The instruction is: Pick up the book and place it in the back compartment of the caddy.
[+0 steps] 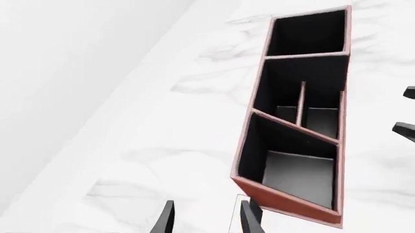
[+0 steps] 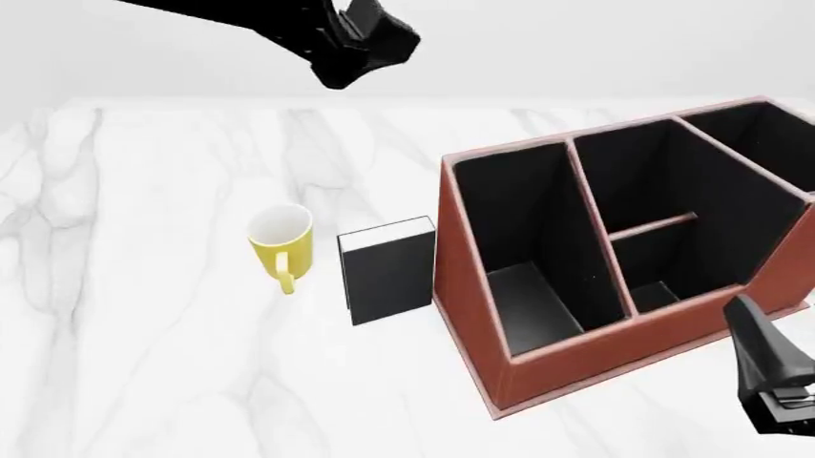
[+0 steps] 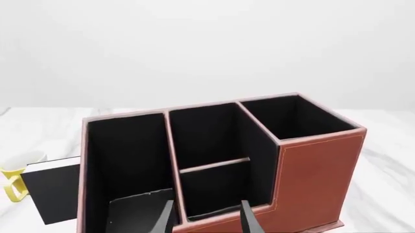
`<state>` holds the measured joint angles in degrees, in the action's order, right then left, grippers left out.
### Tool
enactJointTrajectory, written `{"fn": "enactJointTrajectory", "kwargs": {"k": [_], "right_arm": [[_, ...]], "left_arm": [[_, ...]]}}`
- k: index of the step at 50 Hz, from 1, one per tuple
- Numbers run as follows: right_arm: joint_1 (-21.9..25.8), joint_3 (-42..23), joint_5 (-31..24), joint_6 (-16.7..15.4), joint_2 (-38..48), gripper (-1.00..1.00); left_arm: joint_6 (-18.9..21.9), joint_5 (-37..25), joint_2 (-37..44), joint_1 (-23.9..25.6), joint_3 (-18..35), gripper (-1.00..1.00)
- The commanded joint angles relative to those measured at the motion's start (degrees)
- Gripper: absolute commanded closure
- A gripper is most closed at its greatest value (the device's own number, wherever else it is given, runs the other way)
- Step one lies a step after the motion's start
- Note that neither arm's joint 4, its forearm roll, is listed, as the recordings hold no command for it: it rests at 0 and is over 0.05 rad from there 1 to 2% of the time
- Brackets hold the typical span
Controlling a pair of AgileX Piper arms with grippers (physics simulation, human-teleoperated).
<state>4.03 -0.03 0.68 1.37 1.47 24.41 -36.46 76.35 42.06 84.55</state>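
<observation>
No brand, label or writing reads on anything I can see from here; every surface is plain.

Going left to right in my front view, the yellow mug (image 2: 282, 240) stands upright on the white marbled worktop (image 2: 128, 286), handle turned toward me. Just beside it, on its right, stands the book (image 2: 388, 277): a flat black cover facing me, with a thin band of white page edges along the top and left side. It stands on the worktop, slightly taller than the mug, with its right edge right at the caddy's left wall; I cannot tell whether the two touch. No tool holds it.

The caddy (image 2: 471, 324) is a large reddish-brown box with slanted sides, a pale rim and black lining. A long slot runs along its left side. Next to that, a low partition splits the middle in two. The back compartment (image 2: 751, 143) is the squarish pocket at the far right end.

My left tool (image 1: 206, 218) is high above the worktop, up at the top of the front view, and its wrist camera looks down into the caddy's pockets. Its two dark fingers (image 1: 165, 221) are spread apart with nothing between them.

My right tool (image 3: 206, 216) is low at the near right corner, in front of the caddy's near wall. Its fingers (image 3: 249, 218) are also parted and hold nothing.
</observation>
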Motion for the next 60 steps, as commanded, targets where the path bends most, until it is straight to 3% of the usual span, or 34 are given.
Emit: {"fn": "enactJointTrajectory", "kwargs": {"k": [1,13,40,60], "right_arm": [[0.09,0.02,0.05,0.23,0.34,-1.0],[0.15,-0.01,-0.02,0.46,0.54,-1.0],[0.18,0.03,2.09,0.64,3.06,-1.0],[0.23,-0.02,1.81,0.62,2.93,-1.0]], "left_arm": [[-1.33,-2.29,6.83,3.66,-0.29,-1.0],[-3.72,0.65,11.69,5.33,-3.96,-1.0],[-0.38,3.3,19.03,0.96,-9.02,-1.0],[-0.68,7.72,22.45,0.7,-12.39,-1.0]]}}
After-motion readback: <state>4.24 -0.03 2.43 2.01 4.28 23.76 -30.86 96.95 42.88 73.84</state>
